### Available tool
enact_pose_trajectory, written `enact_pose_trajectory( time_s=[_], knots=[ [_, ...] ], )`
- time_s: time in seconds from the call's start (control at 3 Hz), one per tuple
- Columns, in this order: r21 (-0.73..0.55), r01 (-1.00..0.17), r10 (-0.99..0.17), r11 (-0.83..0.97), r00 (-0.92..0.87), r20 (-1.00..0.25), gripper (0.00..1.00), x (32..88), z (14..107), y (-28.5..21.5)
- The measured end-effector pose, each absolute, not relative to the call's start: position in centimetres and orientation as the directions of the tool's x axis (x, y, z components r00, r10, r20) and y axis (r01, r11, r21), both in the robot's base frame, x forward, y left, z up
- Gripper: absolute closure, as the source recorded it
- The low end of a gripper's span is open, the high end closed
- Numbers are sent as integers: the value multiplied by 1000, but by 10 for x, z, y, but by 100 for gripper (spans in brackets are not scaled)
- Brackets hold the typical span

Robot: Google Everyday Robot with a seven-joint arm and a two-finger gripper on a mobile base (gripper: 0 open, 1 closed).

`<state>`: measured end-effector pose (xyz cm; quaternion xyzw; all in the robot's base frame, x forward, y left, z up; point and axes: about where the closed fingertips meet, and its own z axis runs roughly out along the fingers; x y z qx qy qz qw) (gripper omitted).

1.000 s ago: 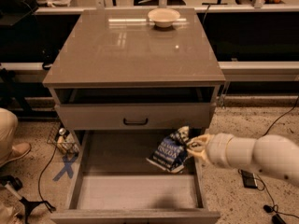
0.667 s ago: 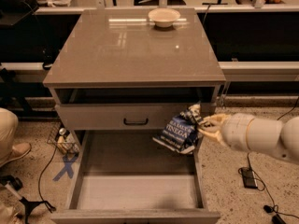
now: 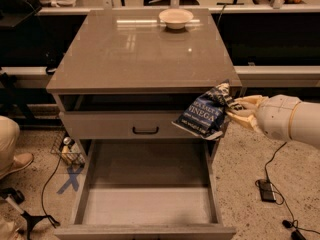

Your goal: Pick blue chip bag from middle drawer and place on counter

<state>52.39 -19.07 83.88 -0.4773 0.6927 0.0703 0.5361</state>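
The blue chip bag (image 3: pixel 205 112) hangs in the air at the right front corner of the cabinet, just below the counter (image 3: pixel 135 49) edge and above the open drawer (image 3: pixel 147 191). My gripper (image 3: pixel 234 109) comes in from the right and is shut on the blue chip bag's right edge. The bag is tilted, with white lettering facing the camera. The drawer is pulled out and its flat grey floor is bare.
A cream round bowl (image 3: pixel 176 18) sits at the back of the counter. A shut drawer front with a black handle (image 3: pixel 145 130) is above the open drawer. A person's leg (image 3: pixel 10 144) is at the left. Cables and a black box (image 3: pixel 267 190) lie on the floor at right.
My gripper has lifted the blue chip bag up out of the drawer and to the right, from drawer level to just under the counter edge.
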Motion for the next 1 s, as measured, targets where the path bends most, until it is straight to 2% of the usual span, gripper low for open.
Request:
enact_pose_trajectory(
  time_s=[0.33, 0.67, 1.0],
  knots=[
    [-400, -728, -552, 557, 35, -833, 100, 525, 839, -188],
    [-384, -692, -456, 611, 89, -885, 100, 546, 882, -185],
    [-386, -657, -413, 647, 124, -902, 100, 578, 942, -191]
  ],
)
